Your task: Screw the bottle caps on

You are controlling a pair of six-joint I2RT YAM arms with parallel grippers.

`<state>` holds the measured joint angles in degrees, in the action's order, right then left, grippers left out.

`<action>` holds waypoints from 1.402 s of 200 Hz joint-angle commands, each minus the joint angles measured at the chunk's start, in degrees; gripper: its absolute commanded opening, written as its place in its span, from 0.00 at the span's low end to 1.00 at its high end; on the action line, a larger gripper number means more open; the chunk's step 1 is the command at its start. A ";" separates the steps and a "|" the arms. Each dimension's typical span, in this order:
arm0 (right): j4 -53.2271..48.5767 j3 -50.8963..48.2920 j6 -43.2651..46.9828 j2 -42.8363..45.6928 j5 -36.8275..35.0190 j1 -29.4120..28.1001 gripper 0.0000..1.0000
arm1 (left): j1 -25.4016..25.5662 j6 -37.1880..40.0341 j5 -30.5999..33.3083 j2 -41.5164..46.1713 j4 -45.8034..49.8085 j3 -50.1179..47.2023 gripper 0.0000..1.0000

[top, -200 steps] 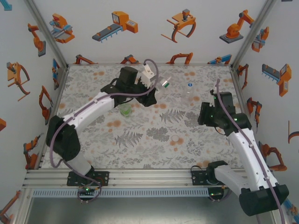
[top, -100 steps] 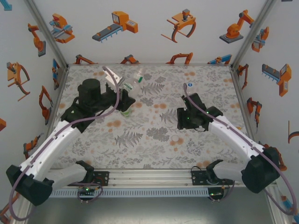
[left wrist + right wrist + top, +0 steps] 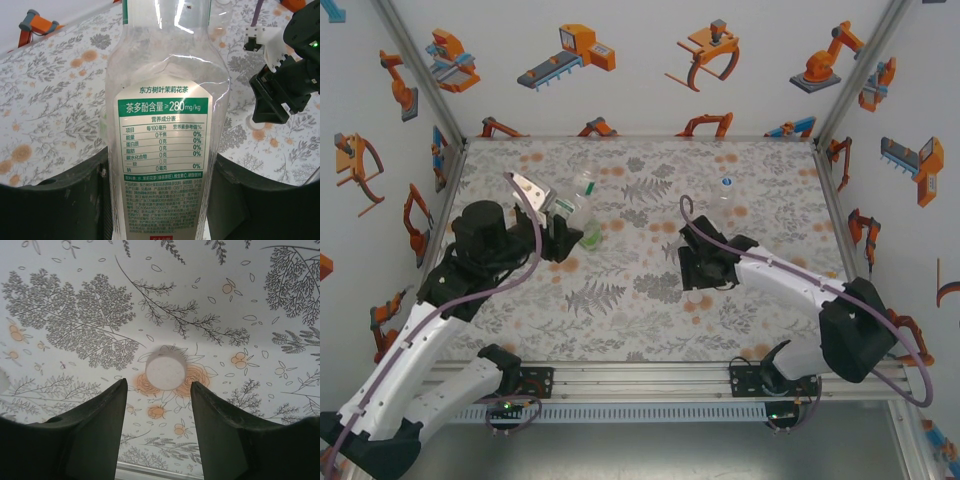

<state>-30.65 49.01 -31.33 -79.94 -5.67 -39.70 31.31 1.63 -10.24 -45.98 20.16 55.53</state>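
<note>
bottle (image 3: 165,140): clear glossy plastic | cap (image 3: 165,371): matt white | table cover (image 3: 250,280): matt, printed

open table (image 3: 280,405) all round the white cap (image 3: 165,371); green bottle (image 3: 590,237) stands just beside the left hand (image 3: 565,212).

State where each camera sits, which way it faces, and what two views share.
Top external: high behind the arm bases, looking down on the table; both arms, left gripper and right gripper show.
Left wrist: on the left arm, facing along its fingers at the labelled bottle they clamp; right arm beyond.
Right wrist: on the right arm, facing down past its open fingers at a white cap.
Shared: top and right wrist views both show that cap.
</note>
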 commanded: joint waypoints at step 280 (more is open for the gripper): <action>5.01 -3.67 -3.63 -6.46 -1.51 -1.87 0.48 | -0.49 -0.23 -1.25 -2.02 -0.78 -1.14 0.04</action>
<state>-23.70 44.38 -35.88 -85.25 -6.72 -41.04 31.09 1.63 -10.50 -48.34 20.99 54.68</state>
